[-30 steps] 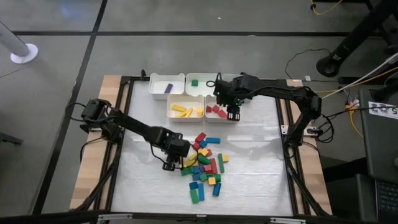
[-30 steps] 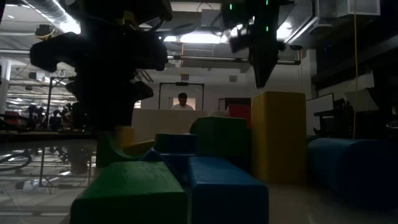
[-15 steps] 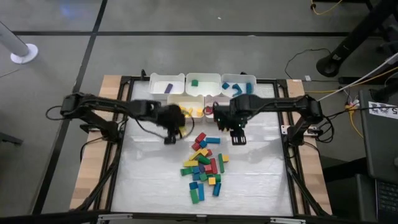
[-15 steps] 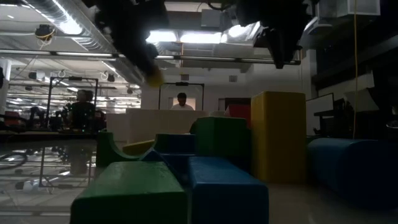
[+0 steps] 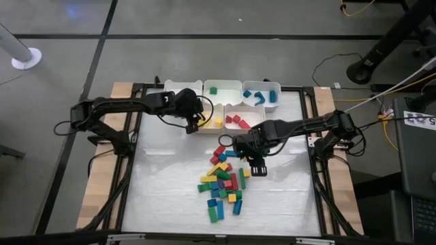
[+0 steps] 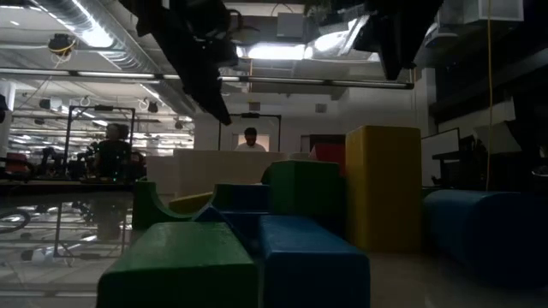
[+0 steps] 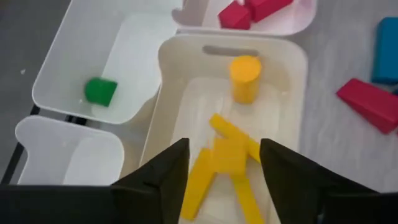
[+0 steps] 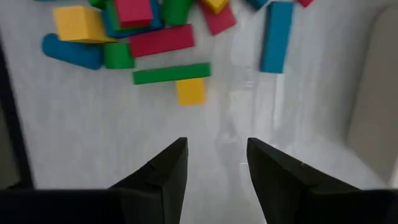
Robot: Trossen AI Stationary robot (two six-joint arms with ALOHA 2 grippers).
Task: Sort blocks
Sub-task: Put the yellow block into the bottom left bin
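Several red, yellow, green and blue blocks lie in a loose pile (image 5: 223,180) on the white table; the right wrist view shows its edge (image 8: 143,37). Five white bins stand at the far side. My left gripper (image 5: 193,124) hangs open over the yellow bin (image 5: 204,120). In its wrist view the gripper (image 7: 224,146) stands above several yellow blocks (image 7: 227,155) lying in that bin (image 7: 292,74). My right gripper (image 5: 256,168) is open, high over bare table just right of the pile. From its own wrist camera, the right gripper (image 8: 217,143) faces a yellow cube (image 8: 190,91).
The purple bin (image 5: 182,93), green bin (image 5: 222,88) and blue bin (image 5: 262,94) form the far row, and the red bin (image 5: 242,120) sits beside the yellow one. Bare white table lies left of the pile and near the front edge. A person stands far off (image 6: 251,139).
My left gripper rose from the pile and swung toward the far edge to the yellow bin, carrying a yellow block that no longer shows at its fingers. My right gripper moved from the red bin toward the near edge, to beside the pile.
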